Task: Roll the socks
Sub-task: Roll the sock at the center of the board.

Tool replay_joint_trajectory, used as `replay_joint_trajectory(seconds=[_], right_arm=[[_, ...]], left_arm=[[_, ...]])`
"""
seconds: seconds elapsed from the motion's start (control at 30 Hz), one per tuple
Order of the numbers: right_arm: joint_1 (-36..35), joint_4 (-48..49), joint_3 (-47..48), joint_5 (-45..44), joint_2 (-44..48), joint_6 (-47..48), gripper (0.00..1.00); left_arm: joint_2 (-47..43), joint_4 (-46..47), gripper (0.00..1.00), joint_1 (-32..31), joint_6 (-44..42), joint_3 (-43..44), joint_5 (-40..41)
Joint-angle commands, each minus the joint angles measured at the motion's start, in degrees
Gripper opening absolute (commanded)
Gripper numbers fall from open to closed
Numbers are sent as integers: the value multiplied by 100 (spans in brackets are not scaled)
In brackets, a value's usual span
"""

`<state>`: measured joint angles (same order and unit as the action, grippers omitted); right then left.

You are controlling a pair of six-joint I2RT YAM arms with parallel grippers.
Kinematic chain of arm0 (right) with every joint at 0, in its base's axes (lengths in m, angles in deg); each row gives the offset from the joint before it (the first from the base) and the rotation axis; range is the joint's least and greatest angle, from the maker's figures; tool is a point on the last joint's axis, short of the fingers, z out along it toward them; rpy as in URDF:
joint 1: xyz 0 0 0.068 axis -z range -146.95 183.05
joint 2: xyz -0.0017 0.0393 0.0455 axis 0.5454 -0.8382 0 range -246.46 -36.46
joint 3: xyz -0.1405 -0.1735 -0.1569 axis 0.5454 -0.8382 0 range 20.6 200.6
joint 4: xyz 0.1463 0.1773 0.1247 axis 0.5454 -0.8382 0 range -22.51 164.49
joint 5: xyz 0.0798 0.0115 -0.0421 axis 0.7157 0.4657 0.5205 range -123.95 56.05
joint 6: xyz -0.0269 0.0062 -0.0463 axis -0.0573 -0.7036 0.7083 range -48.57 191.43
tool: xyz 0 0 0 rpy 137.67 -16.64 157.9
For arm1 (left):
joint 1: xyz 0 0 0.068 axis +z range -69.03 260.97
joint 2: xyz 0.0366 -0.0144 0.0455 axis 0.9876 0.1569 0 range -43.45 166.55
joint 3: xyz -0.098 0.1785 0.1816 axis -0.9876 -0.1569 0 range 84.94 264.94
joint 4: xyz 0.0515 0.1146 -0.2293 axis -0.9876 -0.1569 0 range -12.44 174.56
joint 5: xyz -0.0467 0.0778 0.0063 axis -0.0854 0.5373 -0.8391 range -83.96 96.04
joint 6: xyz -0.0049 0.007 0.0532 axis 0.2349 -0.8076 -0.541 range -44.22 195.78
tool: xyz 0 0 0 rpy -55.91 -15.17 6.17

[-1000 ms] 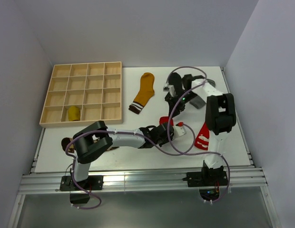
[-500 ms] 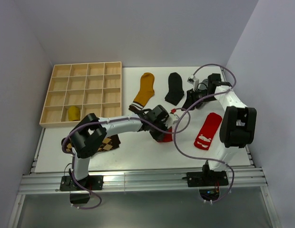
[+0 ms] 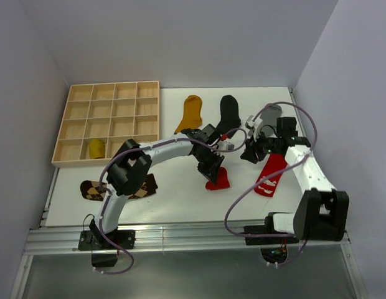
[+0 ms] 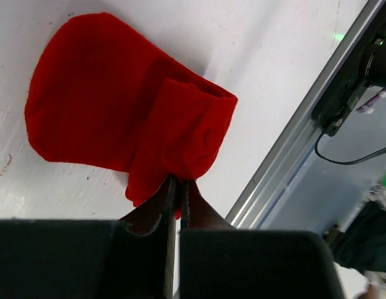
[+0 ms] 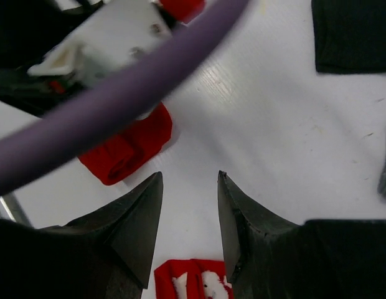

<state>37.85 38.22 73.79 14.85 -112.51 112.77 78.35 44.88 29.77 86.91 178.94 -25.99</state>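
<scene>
My left gripper (image 3: pixel 213 167) (image 4: pixel 178 180) is shut on the folded edge of a plain red sock (image 3: pixel 218 180) (image 4: pixel 118 118) that lies partly rolled on the table; it also shows in the right wrist view (image 5: pixel 127 149). My right gripper (image 3: pixel 250 153) (image 5: pixel 190 177) is open and empty above bare table, between that sock and a second red sock with white print (image 3: pixel 269 175) (image 5: pixel 193 283). A mustard sock (image 3: pixel 190 113), a black sock (image 3: pixel 230 113) (image 5: pixel 352 34) and a grey sock (image 3: pixel 271 114) lie flat at the back. A brown argyle sock (image 3: pixel 96 189) lies front left.
A wooden grid tray (image 3: pixel 75 129) stands at the back left with a rolled mustard bundle (image 3: pixel 96 148) in one front cell. Purple cables (image 3: pixel 243 193) loop over the table's middle. The metal rail (image 3: pixel 180 237) runs along the front edge.
My left gripper has stayed in about the same place with the plain red sock held. My right arm has moved a little to the right and now hovers nearer the printed red sock.
</scene>
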Motion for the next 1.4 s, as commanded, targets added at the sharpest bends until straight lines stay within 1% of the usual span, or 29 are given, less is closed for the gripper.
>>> replay_joint_trajectory(seconds=[0.0, 0.1, 0.23, 0.3, 0.4, 0.57, 0.63, 0.7, 0.8, 0.9, 1.03, 1.2, 1.37], right_arm=[[-119, 586, -440, -221, 826, 611, 48], [-216, 683, -888, -300, 1354, 989, 49], [-426, 262, -1275, -362, 1812, 2050, 52], [-619, 208, -1574, -546, 2040, 2333, 55], [-962, 374, -1978, -791, 2374, 2659, 58], [-1945, 954, -2750, -1346, 3042, 2774, 60], [-2166, 1279, -3076, -1512, 3411, 2888, 64], [-2404, 1526, -3279, -1636, 3631, 3071, 65], [-2659, 1807, -3446, -1873, 3423, 3195, 65], [-2965, 2290, -3727, -2145, 3482, 3310, 65], [-3379, 2598, -3938, -2436, 3352, 3292, 64], [-3915, 3503, -4360, -3050, 3282, 3397, 64], [-4294, 4153, -4607, -3350, 3018, 3477, 63]], left_arm=[[299, -382, 0, 145, 301, 391, -392], [467, -409, 0, 145, 406, 506, -480], [757, -400, 0, 154, 539, 576, -427], [836, -391, 0, 163, 626, 602, -479], [951, -391, 0, 189, 705, 646, -515], [1135, -409, 0, 303, 872, 682, -629], [1197, -435, 0, 356, 899, 699, -673], [1267, -444, 0, 391, 934, 717, -673], [1329, -339, 0, 479, 1057, 673, -866], [1469, -382, 0, 532, 1066, 760, -840], [1575, -356, 0, 550, 1110, 805, -919], [1689, -496, 0, 576, 1101, 989, -892], [1760, -576, 0, 594, 1110, 1094, -892]])
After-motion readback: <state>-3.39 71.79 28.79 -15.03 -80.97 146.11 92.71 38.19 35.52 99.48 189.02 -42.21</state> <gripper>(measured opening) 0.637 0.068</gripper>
